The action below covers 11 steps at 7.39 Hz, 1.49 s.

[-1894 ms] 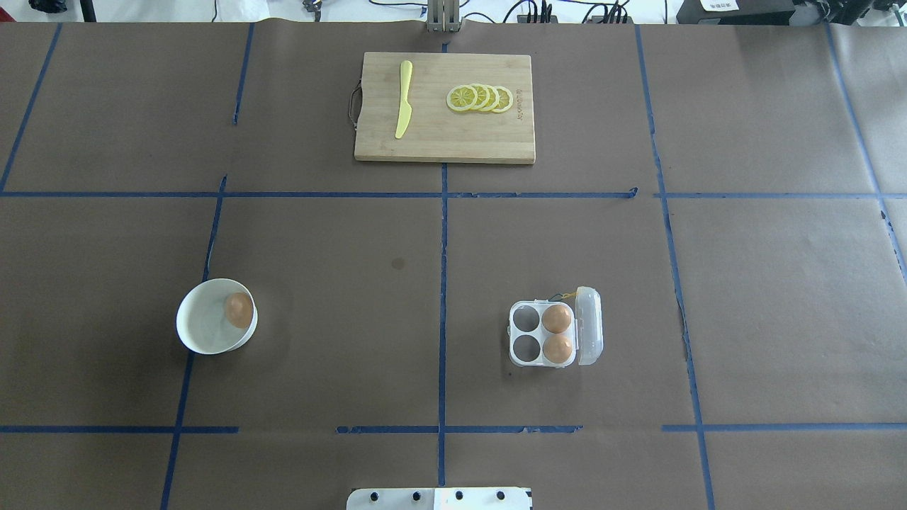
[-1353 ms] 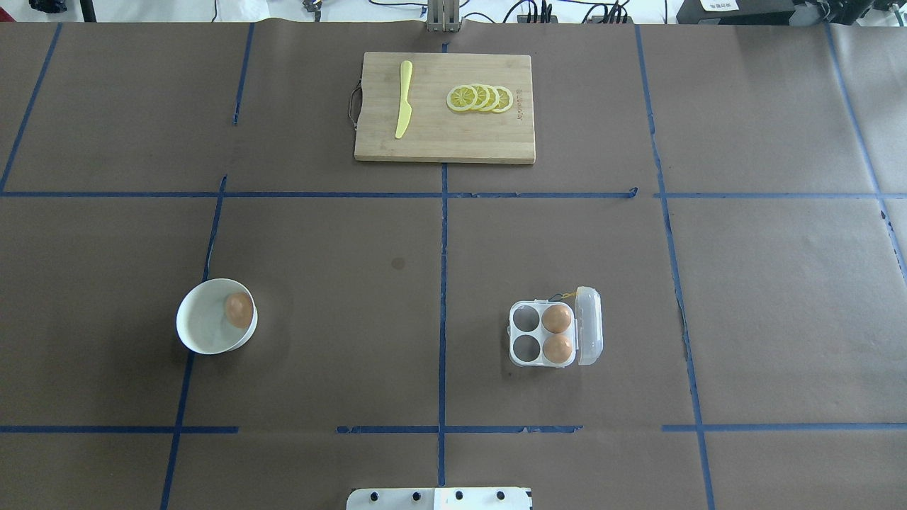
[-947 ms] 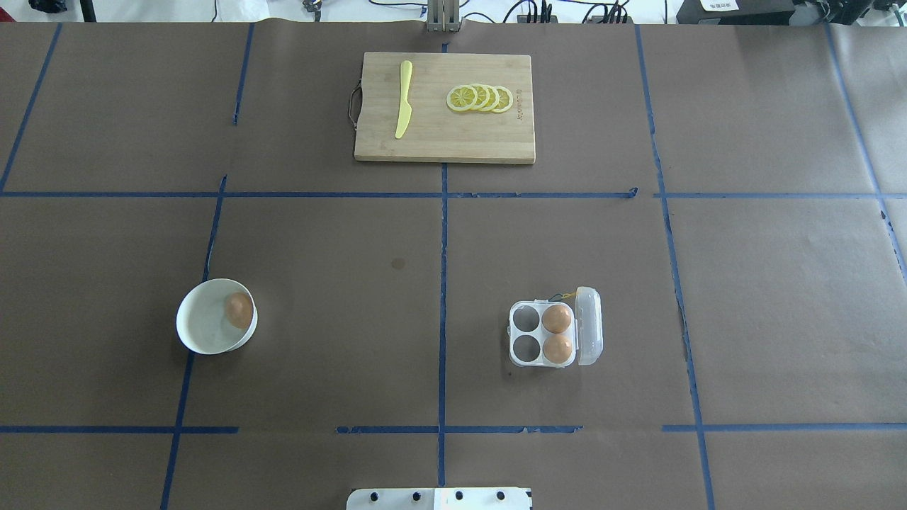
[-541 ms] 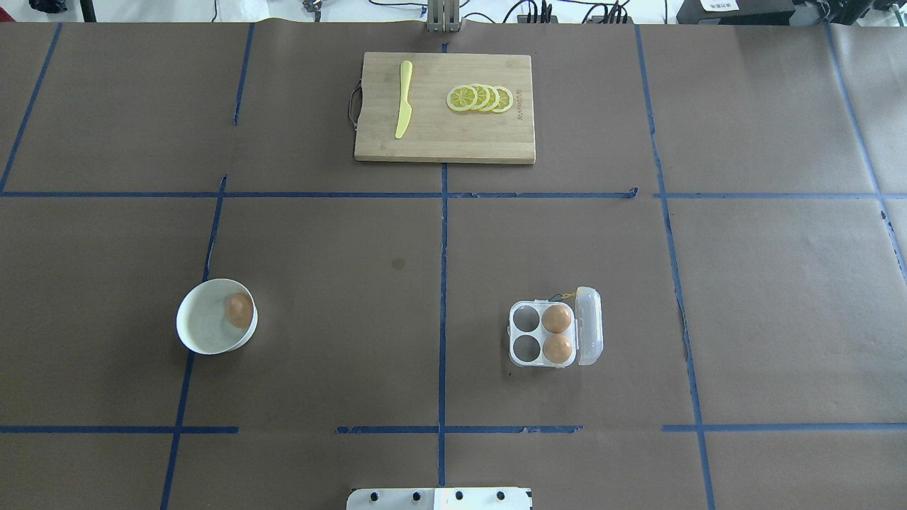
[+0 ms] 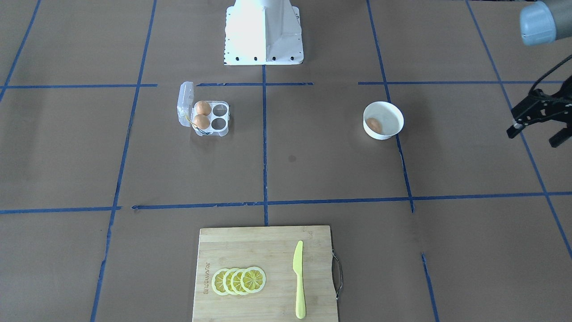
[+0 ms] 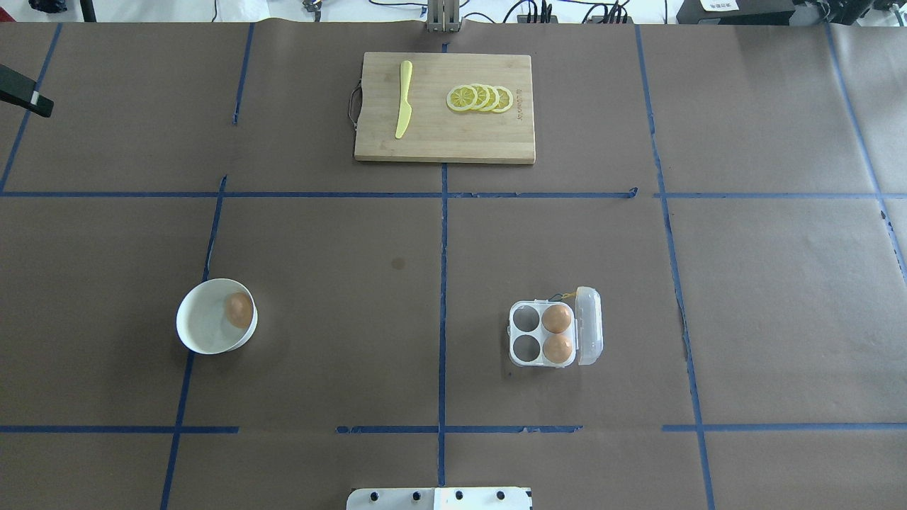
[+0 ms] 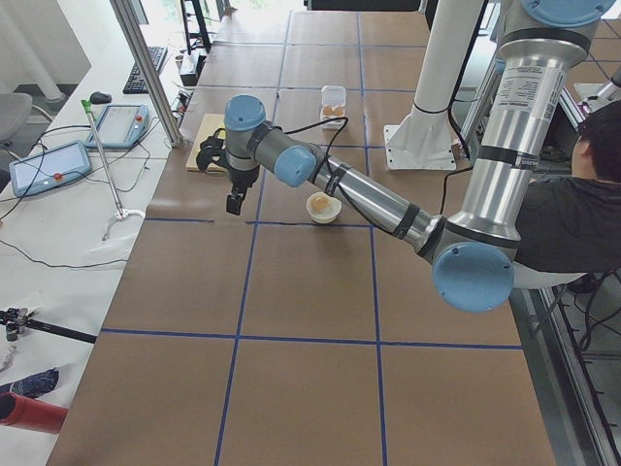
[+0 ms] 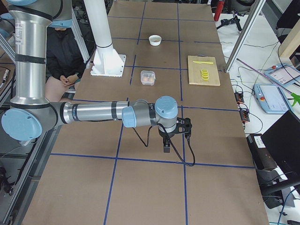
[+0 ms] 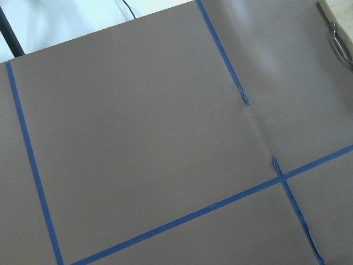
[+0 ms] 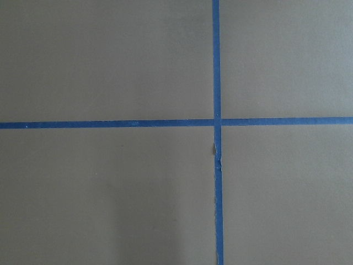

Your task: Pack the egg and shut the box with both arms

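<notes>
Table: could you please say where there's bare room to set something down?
The wide stretch between the bowl and the box is bare, as is the band between them and the board. Only the board is crowded: knife, lemon slices.

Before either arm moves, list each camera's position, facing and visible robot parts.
Front-facing: across the table, facing the robot base; open left gripper at right edge.
Overhead: behind the robot, looking forward; base edge, one left fingertip.
Exterior left: table's left end; left arm near.
Exterior right: opposite end; right arm and right gripper near.
Left wrist: down on brown paper; no fingers.
Right wrist: down on a tape cross; no fingers.
Shared: front-facing and overhead both show box, bowl, egg.
</notes>
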Each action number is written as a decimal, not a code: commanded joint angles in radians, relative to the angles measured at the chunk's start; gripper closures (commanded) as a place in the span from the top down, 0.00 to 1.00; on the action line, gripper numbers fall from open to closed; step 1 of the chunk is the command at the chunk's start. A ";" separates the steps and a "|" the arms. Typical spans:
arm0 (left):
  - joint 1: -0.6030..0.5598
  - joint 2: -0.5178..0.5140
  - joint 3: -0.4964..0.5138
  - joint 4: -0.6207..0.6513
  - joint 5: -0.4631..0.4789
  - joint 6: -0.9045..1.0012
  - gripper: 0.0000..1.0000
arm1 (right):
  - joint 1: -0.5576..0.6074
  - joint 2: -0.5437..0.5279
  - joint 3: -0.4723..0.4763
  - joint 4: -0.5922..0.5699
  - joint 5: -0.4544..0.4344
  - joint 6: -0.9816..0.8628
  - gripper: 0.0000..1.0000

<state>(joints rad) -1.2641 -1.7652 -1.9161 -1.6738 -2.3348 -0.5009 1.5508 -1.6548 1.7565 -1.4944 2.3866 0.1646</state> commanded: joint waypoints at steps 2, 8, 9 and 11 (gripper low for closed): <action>0.266 0.064 -0.144 -0.001 0.148 -0.434 1.00 | -0.002 -0.008 -0.006 0.008 0.000 0.001 1.00; 0.642 0.095 -0.100 -0.116 0.440 -0.973 0.94 | -0.003 0.007 -0.003 0.029 0.005 0.065 1.00; 0.670 0.095 -0.043 -0.183 0.487 -0.994 0.94 | -0.003 0.009 -0.003 0.029 0.005 0.065 1.00; 0.680 0.095 -0.035 -0.193 0.488 -0.998 0.90 | -0.003 0.009 0.000 0.028 0.008 0.065 1.00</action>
<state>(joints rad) -0.5953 -1.6706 -1.9630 -1.8542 -1.8551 -1.4925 1.5479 -1.6465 1.7541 -1.4652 2.3927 0.2293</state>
